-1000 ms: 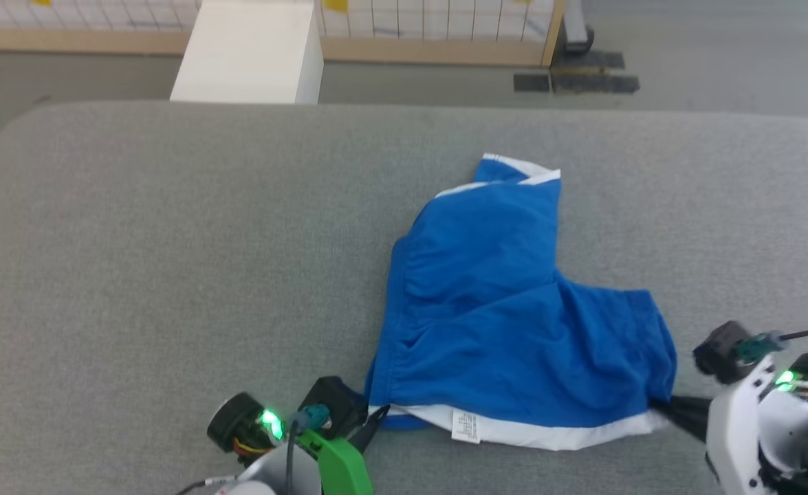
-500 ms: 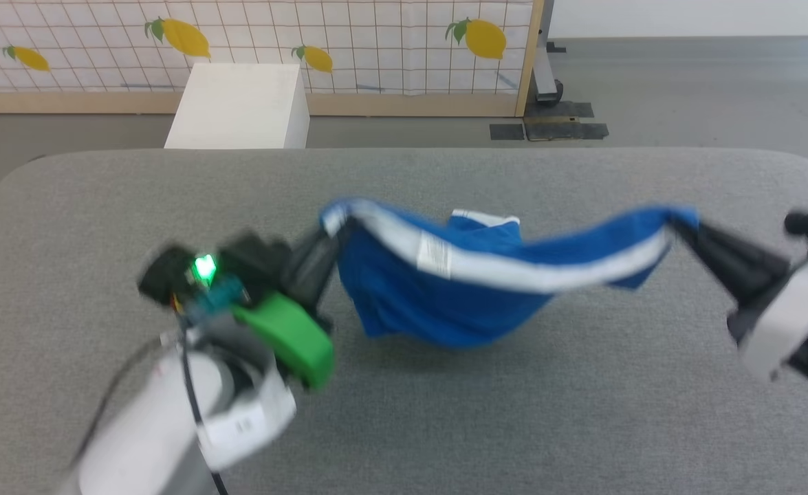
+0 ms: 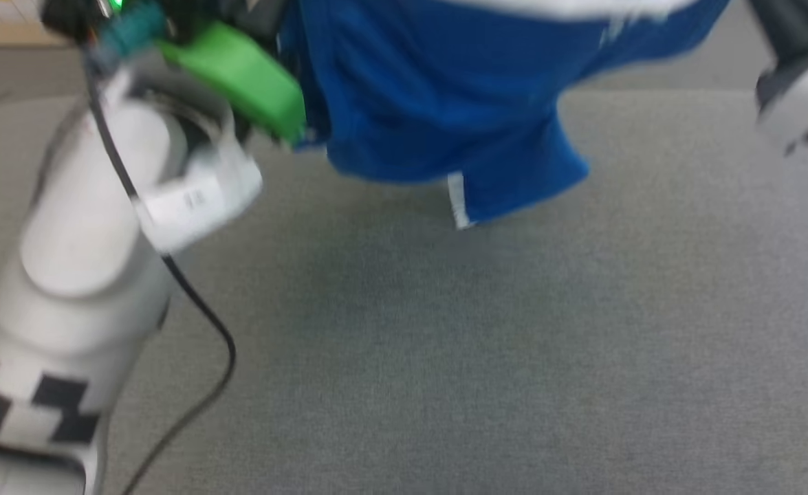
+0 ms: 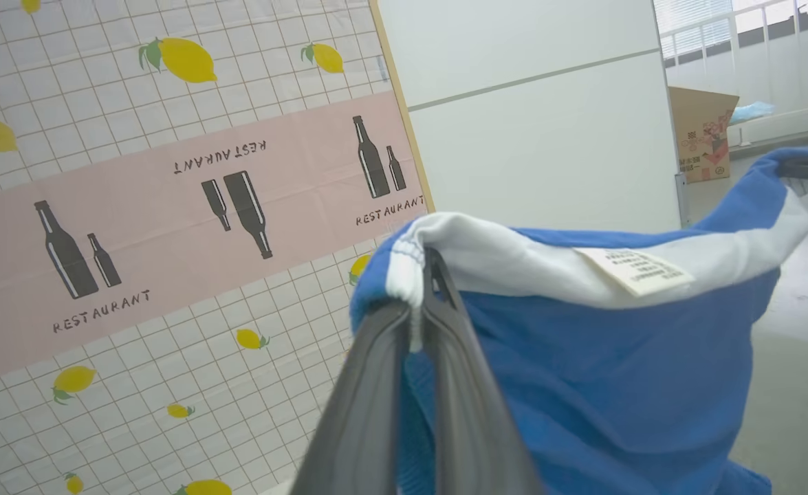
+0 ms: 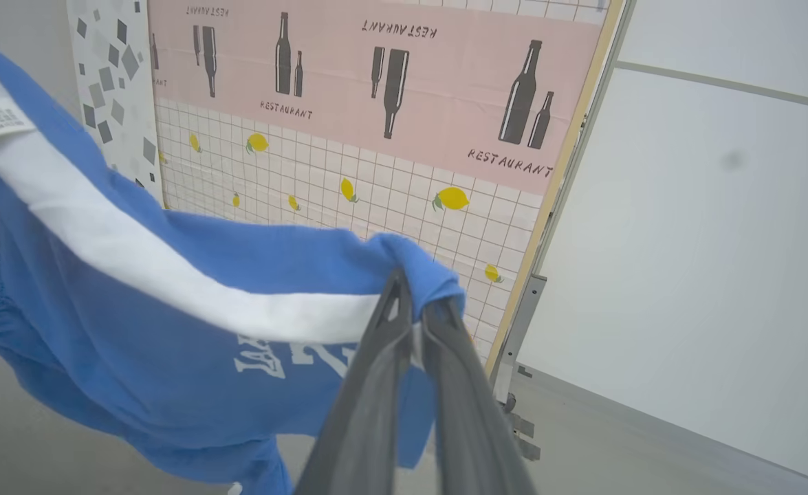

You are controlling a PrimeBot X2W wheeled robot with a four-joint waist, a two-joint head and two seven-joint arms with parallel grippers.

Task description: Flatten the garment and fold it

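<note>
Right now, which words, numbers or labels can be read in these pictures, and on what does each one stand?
"RESTAURANT": pink band of the screen, repeated, some upside down.
White print on the garment: half hidden, cannot be read.
Small white label on the garment: too small.
Print on the cardboard box: too small.

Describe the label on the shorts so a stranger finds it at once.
Find the blue shorts hanging between the left gripper and right gripper. Follow the white stripe along their top edge. The label is the small white tag with tiny grey print, sewn onto that stripe.
</note>
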